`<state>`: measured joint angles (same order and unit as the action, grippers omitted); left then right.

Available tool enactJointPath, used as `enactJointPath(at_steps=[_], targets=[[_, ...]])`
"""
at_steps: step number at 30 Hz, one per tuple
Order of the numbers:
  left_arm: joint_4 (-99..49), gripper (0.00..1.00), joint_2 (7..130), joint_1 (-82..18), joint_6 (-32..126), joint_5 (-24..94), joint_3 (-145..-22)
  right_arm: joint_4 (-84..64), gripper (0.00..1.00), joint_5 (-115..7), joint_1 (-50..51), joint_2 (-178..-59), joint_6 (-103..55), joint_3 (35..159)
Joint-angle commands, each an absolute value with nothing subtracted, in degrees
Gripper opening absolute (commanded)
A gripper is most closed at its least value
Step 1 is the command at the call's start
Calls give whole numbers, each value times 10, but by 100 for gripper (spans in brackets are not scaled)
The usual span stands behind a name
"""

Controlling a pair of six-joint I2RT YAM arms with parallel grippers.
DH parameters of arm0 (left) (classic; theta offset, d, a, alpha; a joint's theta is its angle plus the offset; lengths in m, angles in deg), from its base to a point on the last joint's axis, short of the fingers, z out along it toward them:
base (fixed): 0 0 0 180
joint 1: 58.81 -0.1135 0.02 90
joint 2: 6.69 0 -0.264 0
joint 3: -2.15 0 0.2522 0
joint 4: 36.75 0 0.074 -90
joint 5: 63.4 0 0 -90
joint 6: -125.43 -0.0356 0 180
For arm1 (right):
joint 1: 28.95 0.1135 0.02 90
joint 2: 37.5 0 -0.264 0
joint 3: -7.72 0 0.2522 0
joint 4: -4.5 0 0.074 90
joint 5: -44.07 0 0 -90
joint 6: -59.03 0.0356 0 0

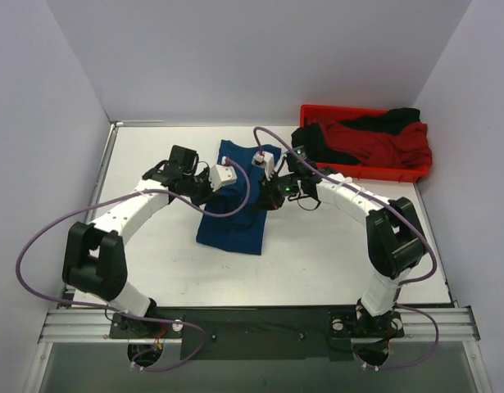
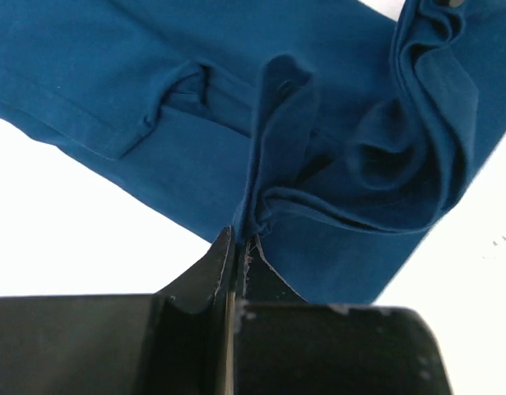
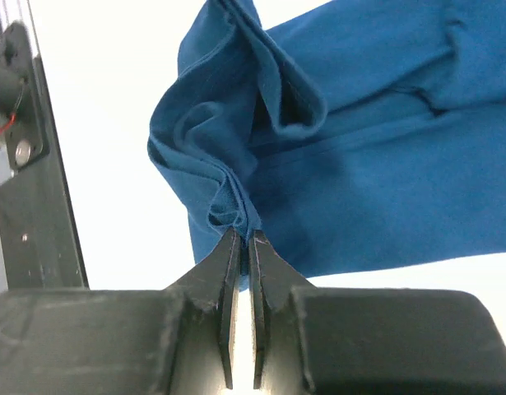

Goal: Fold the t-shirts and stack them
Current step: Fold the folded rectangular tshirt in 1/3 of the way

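Note:
The dark navy-blue t-shirt (image 1: pixel 235 221) lies as a narrow folded strip on the white table's middle. My left gripper (image 1: pixel 209 185) is shut on a pinched fold of it (image 2: pixel 269 148) at its left edge. My right gripper (image 1: pixel 270 195) is shut on a bunched fold (image 3: pixel 236 197) at its right edge. Both hold the cloth lifted in ridges above the rest of the shirt (image 2: pixel 113 82), which also shows in the right wrist view (image 3: pixel 384 148). Red (image 1: pixel 374 147) and black (image 1: pixel 395 121) t-shirts lie heaped in the red tray.
The red plastic tray (image 1: pixel 358 172) stands at the back right corner. Grey walls close the table at back and sides. A metal rail (image 1: pixel 252 323) runs along the near edge. A black frame part (image 3: pixel 39 189) shows at the left of the right wrist view.

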<state>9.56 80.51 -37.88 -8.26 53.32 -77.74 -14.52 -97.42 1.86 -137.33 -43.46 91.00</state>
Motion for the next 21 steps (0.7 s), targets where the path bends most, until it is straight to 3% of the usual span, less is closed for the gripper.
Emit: enactJointPath(at_steps=[1,9,21], targets=[[7,0,850,-382,-45,513,-821,-71,0,-992,-13,-1410,-346,941],[-41,0,945,-397,-22,473,-875,-35,0,-966,-46,-1482,-310,986],[-76,0,974,-396,-50,446,-851,-52,0,-924,-71,-1531,-246,998]])
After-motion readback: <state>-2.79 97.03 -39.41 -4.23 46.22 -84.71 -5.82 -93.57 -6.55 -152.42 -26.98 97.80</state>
